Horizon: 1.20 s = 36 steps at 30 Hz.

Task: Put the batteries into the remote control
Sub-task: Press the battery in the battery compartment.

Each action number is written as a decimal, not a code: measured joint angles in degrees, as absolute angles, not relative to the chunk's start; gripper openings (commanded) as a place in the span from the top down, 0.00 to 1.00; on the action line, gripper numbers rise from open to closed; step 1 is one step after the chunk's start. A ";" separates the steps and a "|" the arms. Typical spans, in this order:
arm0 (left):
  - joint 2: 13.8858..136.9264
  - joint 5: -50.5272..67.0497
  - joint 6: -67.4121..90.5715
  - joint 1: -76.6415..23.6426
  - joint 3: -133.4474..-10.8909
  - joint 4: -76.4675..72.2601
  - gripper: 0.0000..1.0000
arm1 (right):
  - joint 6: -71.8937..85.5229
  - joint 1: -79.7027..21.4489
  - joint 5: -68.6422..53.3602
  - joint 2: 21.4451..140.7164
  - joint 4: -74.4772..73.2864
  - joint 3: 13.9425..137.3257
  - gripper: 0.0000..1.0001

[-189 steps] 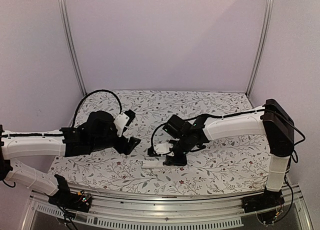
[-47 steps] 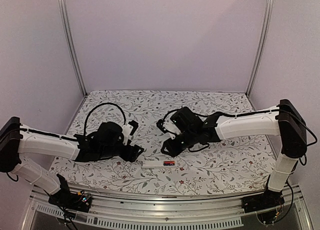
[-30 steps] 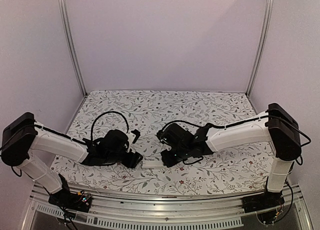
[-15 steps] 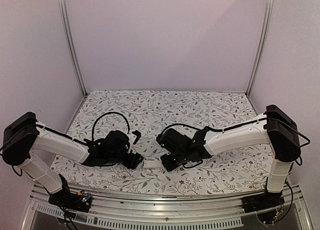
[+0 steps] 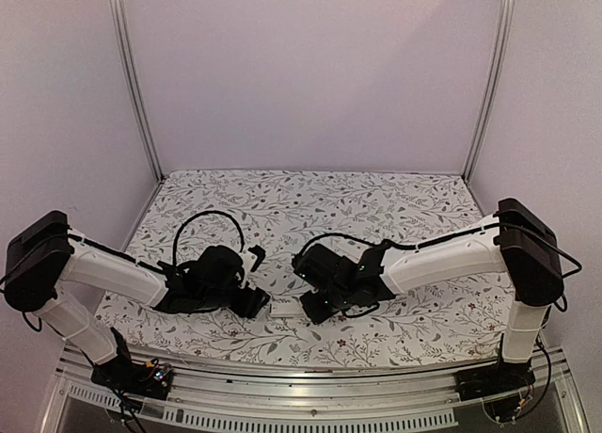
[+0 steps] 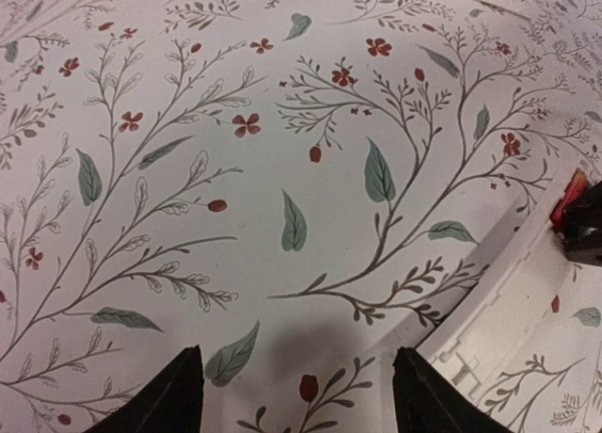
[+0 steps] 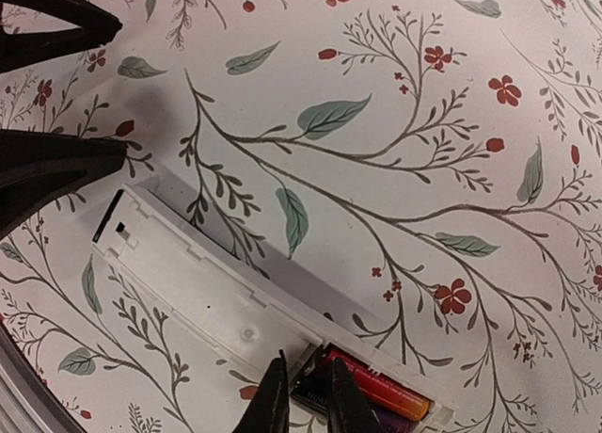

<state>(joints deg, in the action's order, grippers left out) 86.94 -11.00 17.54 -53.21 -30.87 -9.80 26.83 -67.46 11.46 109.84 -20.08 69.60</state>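
Black right gripper (image 7: 308, 400) fingertips nearly together, narrow gap, poised over battery bay (image 7: 372, 395) of remote control (image 7: 202, 292); whether they pinch anything cannot be told (frame edge cuts them off). Red-orange battery (image 7: 381, 388) lies in bay, darker battery (image 7: 381, 416) beside it, mostly cut off; print on both unreadable. Left gripper (image 6: 296, 395) spread wide, empty, just beside remote's other end. Both arms stretched low, meeting at near middle of floral tablecloth (image 6: 282, 122).
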 measured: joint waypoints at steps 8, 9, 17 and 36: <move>86.94 -11.22 17.12 -53.23 -30.89 -9.76 0.31 | 23.40 -67.31 9.61 109.25 -21.89 72.64 0.75; 86.94 -11.25 17.12 -53.23 -30.89 -9.76 0.31 | 23.14 -67.07 9.21 108.71 -21.82 72.90 0.77; 86.94 -11.44 16.60 -53.23 -30.89 -9.74 0.31 | 24.75 -64.73 6.20 105.60 -20.93 71.48 1.00; 86.85 -12.10 16.03 -53.25 -30.89 -9.54 0.30 | 26.15 -62.26 2.02 106.21 -19.84 68.20 1.00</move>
<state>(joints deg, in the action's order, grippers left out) 86.85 -12.10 16.03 -53.25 -30.89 -9.54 26.15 -62.26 2.02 106.21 -19.84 68.20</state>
